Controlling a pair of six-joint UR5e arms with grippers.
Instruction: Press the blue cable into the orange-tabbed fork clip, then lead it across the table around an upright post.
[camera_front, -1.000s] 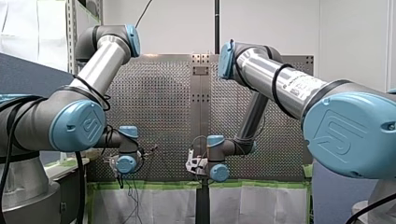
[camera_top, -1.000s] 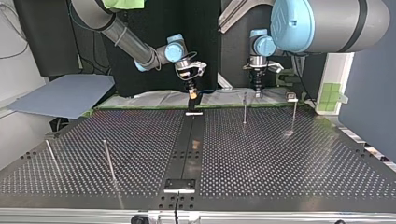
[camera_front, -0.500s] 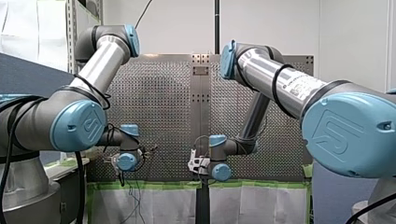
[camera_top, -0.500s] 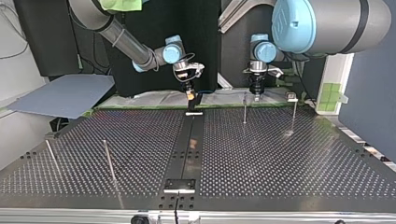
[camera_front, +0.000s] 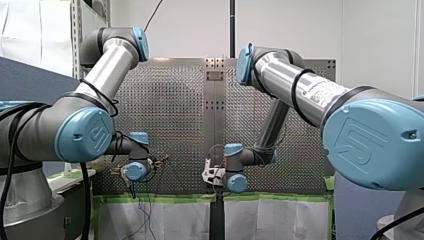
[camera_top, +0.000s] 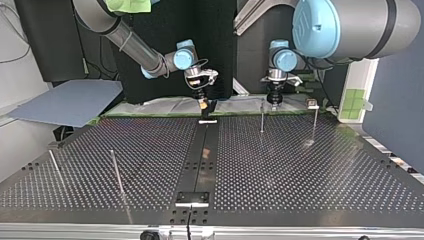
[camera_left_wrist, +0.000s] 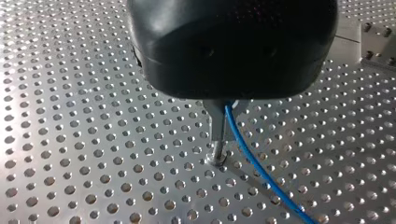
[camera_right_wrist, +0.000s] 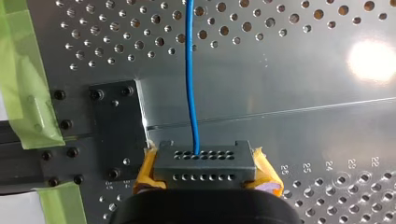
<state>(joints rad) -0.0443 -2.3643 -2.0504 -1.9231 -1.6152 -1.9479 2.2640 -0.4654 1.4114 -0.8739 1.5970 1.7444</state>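
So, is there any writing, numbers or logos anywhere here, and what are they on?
"24", "23", "22": marked on the table by its holes, right wrist view; the two numbers beside them are too blurred to read.
Curled emblem, no readable letters: blue joint cap, front view.
Label on my right arm: print too small to read.

Blue cable (camera_right_wrist: 191, 70), silver table (camera_right_wrist: 289, 98) dotted with holes, green tape (camera_right_wrist: 28, 93)

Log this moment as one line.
left gripper: shut on blue cable, close to upright post | right gripper: blue cable leads out ahead of it
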